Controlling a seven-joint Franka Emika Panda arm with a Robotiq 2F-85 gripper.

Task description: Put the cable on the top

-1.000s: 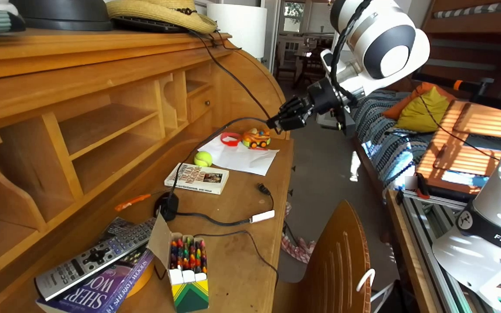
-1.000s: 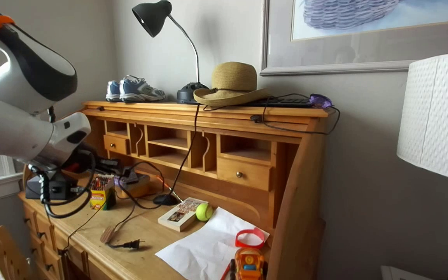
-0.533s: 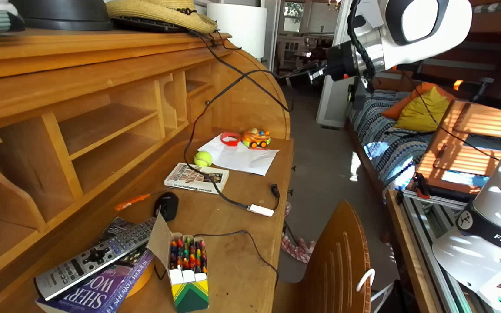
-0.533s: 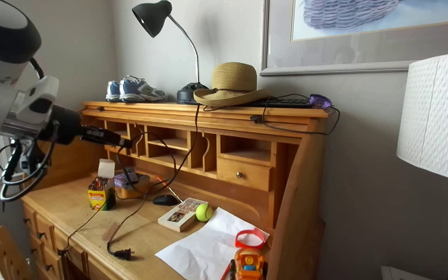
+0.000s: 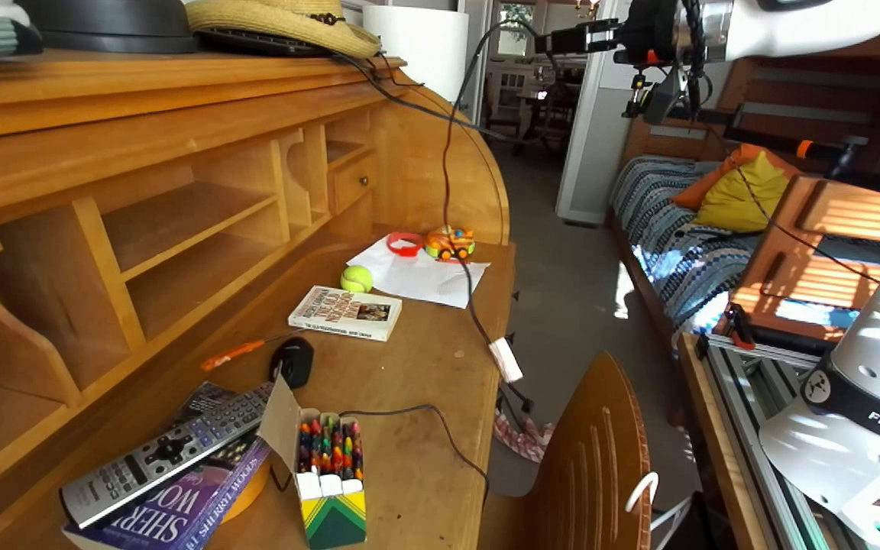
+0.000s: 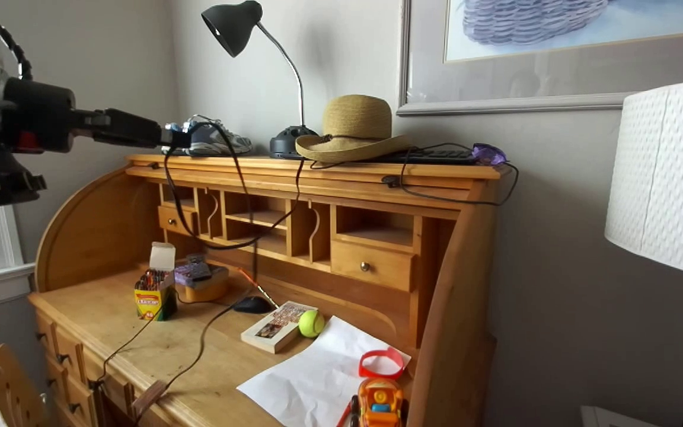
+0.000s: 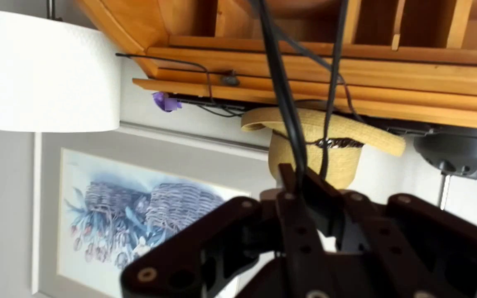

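The cable [image 5: 446, 176] is a thin black cord. My gripper [image 5: 543, 44] is shut on it and holds it in the air off the desk's side, at about the height of the top [image 5: 142, 72]. In an exterior view the gripper [image 6: 176, 139] appears in front of the shoes, with the cable [image 6: 179, 210] looping down. One stretch runs up to the ledge [image 6: 436, 172] by the lamp base; another hangs to a white tag [image 5: 506, 360] at the desk's front edge. In the wrist view two strands of cable [image 7: 282, 82] rise from the fingertips [image 7: 304, 178].
On the top stand shoes [image 6: 217, 139], a black lamp base [image 6: 287, 142], a straw hat [image 6: 356, 121], a keyboard [image 6: 436, 156] and a purple item [image 6: 488, 154]. Below lie a crayon box [image 5: 333, 489], a mouse [image 5: 292, 362] and a book [image 5: 344, 312]. A chair [image 5: 585, 473] stands in front.
My gripper has risen from above the desk to about the top's height, carrying the cable up. The cable's tag slid to the desk's front edge and the plug now hangs past it.
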